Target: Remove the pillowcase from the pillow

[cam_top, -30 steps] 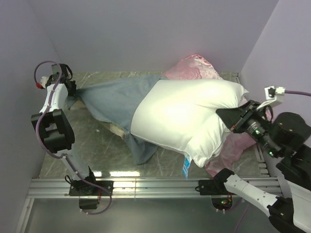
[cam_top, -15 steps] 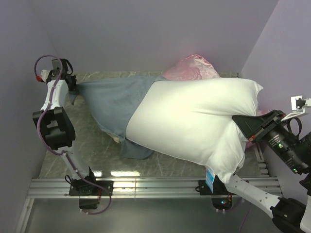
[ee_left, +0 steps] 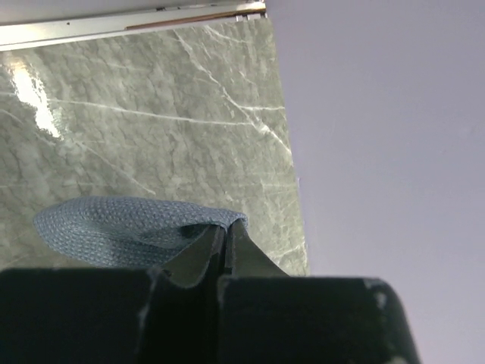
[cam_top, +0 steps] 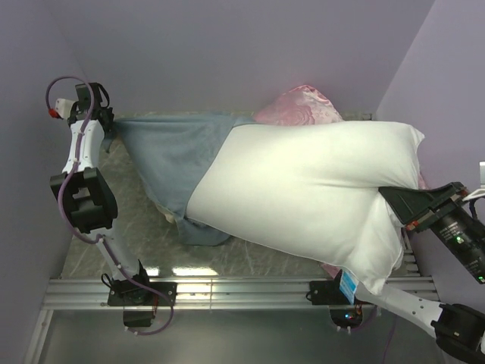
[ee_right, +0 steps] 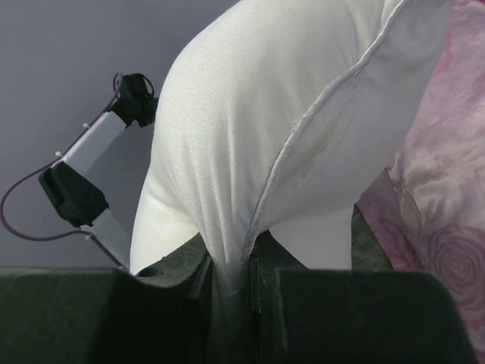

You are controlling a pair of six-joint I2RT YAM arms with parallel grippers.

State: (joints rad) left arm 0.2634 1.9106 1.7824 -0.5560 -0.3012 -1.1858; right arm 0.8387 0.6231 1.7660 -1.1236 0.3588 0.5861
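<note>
The right fingers (cam_top: 411, 202) have swung out to the right and toward the near edge, dragging the pillow (cam_top: 303, 189) with them. More of the pillow now lies clear of the pillowcase (cam_top: 174, 152), and its blue tag (cam_top: 347, 287) has travelled right, down over the near rail. The left fingers (ee_left: 254, 262) have drawn back toward the far left corner, so the pillowcase is pulled tighter and flatter. The pillow now covers most of the pink cushion (cam_top: 303, 106) that showed at the right.
</note>
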